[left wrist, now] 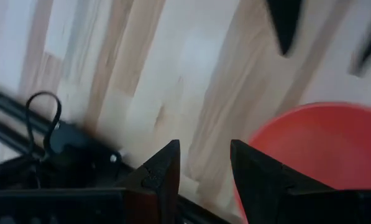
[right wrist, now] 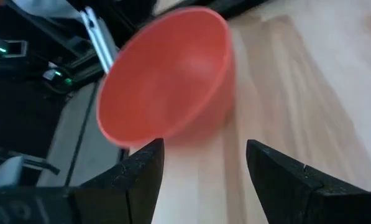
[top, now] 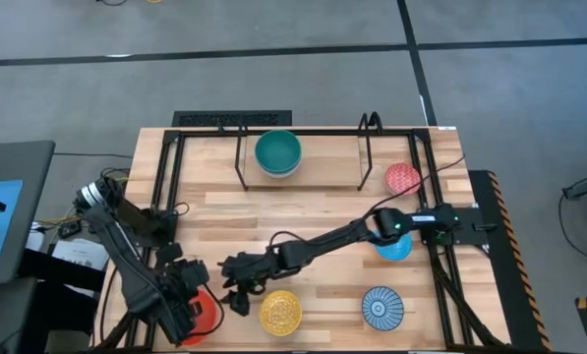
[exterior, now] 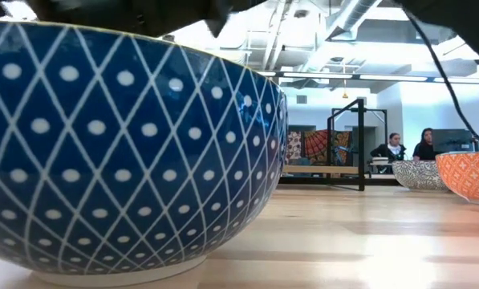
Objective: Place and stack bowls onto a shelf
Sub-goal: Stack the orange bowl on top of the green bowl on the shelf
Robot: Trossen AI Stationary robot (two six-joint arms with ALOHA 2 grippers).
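Observation:
A red bowl point(top: 207, 311) rests on its base at the table's near left, between my two grippers. My left gripper point(top: 187, 313) point(left wrist: 204, 168) is open above its rim point(left wrist: 309, 143). My right gripper point(top: 236, 293) point(right wrist: 204, 168) is open, and the red bowl point(right wrist: 166, 81) lies just ahead of its fingers. On the shelf point(top: 322, 162) at the far side, a green bowl point(top: 277, 152) is stacked in another bowl. Yellow patterned point(top: 280, 312), blue-white patterned point(top: 381, 307) point(exterior: 119, 152), plain blue point(top: 395, 248) and red-pink patterned point(top: 402, 178) bowls stand on the table. My left gripper has one finger right next to the red bowl's rim point(left wrist: 278, 155); I cannot tell whether it touches. The bowl's base is on the table.
The shelf's black wire uprights point(top: 241, 157) point(top: 367, 147) and the black frame rails point(top: 165, 167) point(top: 433, 167) stand around the far half of the table. My right arm point(top: 332, 239) stretches across the middle. Bare wood lies between shelf and arm. People sit far behind the table point(exterior: 407, 148).

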